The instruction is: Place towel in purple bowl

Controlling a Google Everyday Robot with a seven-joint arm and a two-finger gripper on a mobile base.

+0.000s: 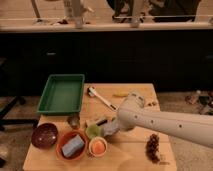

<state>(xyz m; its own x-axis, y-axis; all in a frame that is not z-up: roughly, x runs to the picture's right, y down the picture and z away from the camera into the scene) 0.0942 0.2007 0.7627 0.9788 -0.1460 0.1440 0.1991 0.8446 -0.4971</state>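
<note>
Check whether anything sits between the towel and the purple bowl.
Yes. The gripper, at the table's middle, is shut on the towel. Leftward toward the purple bowl stand the lime-green cup and the orange bowl with its blue-grey block, so lifting over them seems safest.

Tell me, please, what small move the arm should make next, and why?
Probably carry the towel left, lifted high, toward the purple bowl. The gripper, near the front middle of the table, looks shut on the towel, while the purple bowl sits at the front left, with the lime-green cup and orange bowl between them.
</note>
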